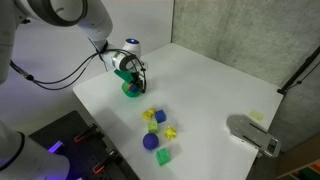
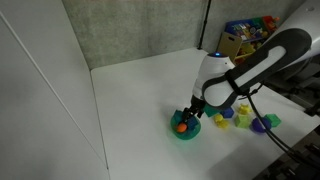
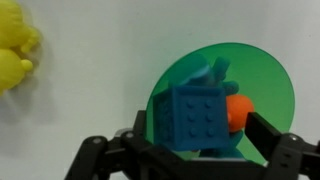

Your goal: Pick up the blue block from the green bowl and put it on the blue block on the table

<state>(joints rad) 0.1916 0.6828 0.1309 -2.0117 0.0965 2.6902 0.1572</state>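
Observation:
A blue studded block (image 3: 190, 120) sits in the green bowl (image 3: 270, 80) on top of a teal piece, next to an orange piece (image 3: 237, 110). My gripper (image 3: 200, 140) is low over the bowl and straddles the block. The jaws are open, with a gap showing between the right finger and the block. The bowl shows in both exterior views (image 1: 132, 90) (image 2: 185, 130), with the gripper (image 1: 133, 75) (image 2: 192, 112) down at it. A blue piece (image 1: 150, 141) lies on the table among loose toys; it also shows in an exterior view (image 2: 262, 124).
Yellow blocks (image 1: 155, 117) and a green block (image 1: 163, 156) lie around the blue piece. A yellow toy (image 3: 15, 50) shows at the wrist view's left edge. A grey device (image 1: 250, 133) sits near the table's edge. A box of toys (image 2: 245, 35) stands behind the table.

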